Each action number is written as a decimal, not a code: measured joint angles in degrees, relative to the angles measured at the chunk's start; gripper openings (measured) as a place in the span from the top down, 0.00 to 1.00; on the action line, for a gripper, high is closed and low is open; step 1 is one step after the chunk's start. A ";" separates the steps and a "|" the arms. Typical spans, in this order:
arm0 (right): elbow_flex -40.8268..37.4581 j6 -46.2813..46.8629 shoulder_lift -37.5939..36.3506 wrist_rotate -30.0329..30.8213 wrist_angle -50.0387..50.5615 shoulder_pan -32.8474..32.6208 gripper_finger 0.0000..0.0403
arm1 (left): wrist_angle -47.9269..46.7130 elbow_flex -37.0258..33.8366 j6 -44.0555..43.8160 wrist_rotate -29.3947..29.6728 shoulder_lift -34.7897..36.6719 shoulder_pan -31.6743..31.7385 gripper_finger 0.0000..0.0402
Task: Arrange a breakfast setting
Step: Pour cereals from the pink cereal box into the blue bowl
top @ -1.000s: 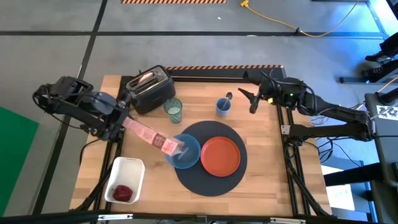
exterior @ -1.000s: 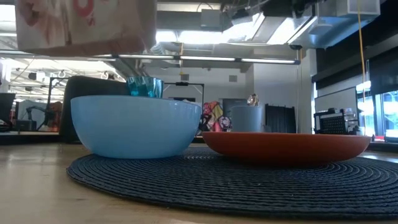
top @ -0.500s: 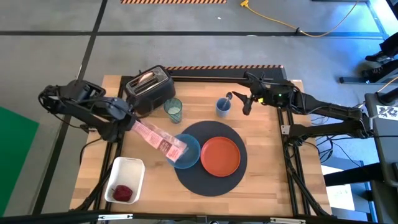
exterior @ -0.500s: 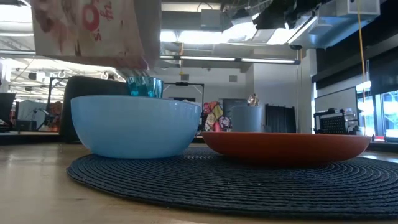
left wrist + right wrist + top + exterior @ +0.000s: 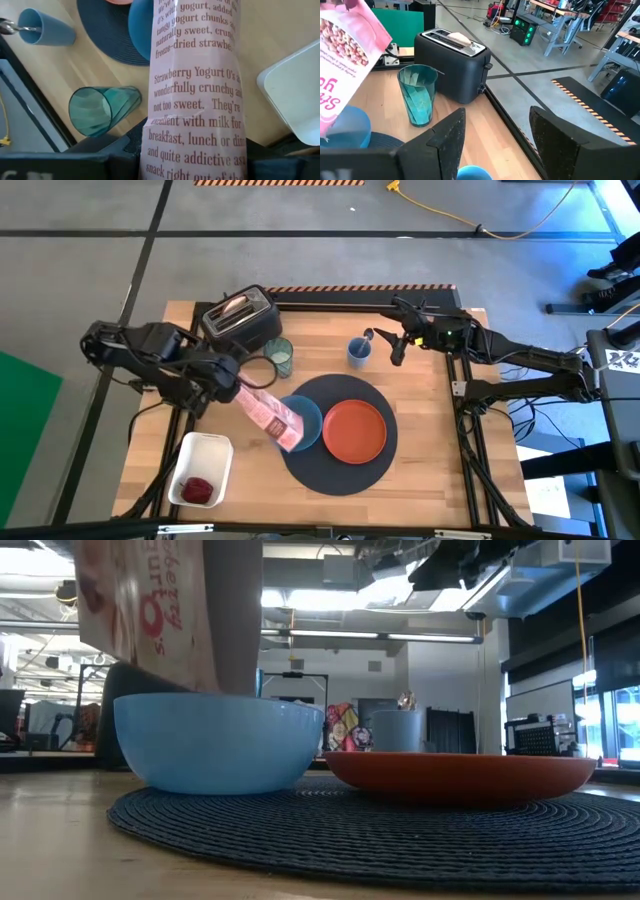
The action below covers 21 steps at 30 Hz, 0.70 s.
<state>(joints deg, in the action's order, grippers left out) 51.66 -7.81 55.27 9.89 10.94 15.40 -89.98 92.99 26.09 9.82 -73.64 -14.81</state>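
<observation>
Pincer on my left arm [image 5: 222,377] grips the pink cereal box [image 5: 270,413], tilted over the blue bowl [image 5: 305,420]; next I pour. My right pincer [image 5: 397,347] waits open near the mug [image 5: 358,352].

You get even, bright overhead light with soft shadows; in the low view the ceiling strip lights [image 5: 330,635] glare — the woven mat [image 5: 400,830] blurs up close, and the cereal pouch [image 5: 195,100] runs down the middle of your left wrist view.

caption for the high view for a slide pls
Left gripper tips a pink cereal box over the blue bowl; right gripper waits open near the cup.
</observation>
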 joint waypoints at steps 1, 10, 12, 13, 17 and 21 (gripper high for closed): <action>0.00 0.00 0.00 -0.02 0.00 0.00 0.48 | -0.01 0.00 0.02 -0.02 -0.42 0.00 0.65; 0.00 0.02 0.00 -0.02 0.99 0.00 0.48 | -0.01 0.00 3.43 3.26 -3.32 -3.35 0.65; 0.00 0.04 0.00 -0.02 1.39 0.00 0.48 | 0.01 0.00 4.25 5.16 -3.65 -4.68 0.65; 0.00 0.03 0.00 -0.02 1.53 0.00 0.48 | 0.01 0.00 4.23 5.66 -3.65 -5.25 0.65; 0.00 0.35 0.00 -0.02 2.46 0.00 0.48 | -0.01 0.00 4.13 6.67 -3.63 -7.61 0.65; 0.00 1.30 0.00 -0.02 2.91 0.00 0.48 | -0.01 0.00 4.14 8.33 -3.63 -10.51 0.65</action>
<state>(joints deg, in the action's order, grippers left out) 51.66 -6.51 55.27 9.87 13.85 15.40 -90.00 92.99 30.24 18.16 -77.28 -25.32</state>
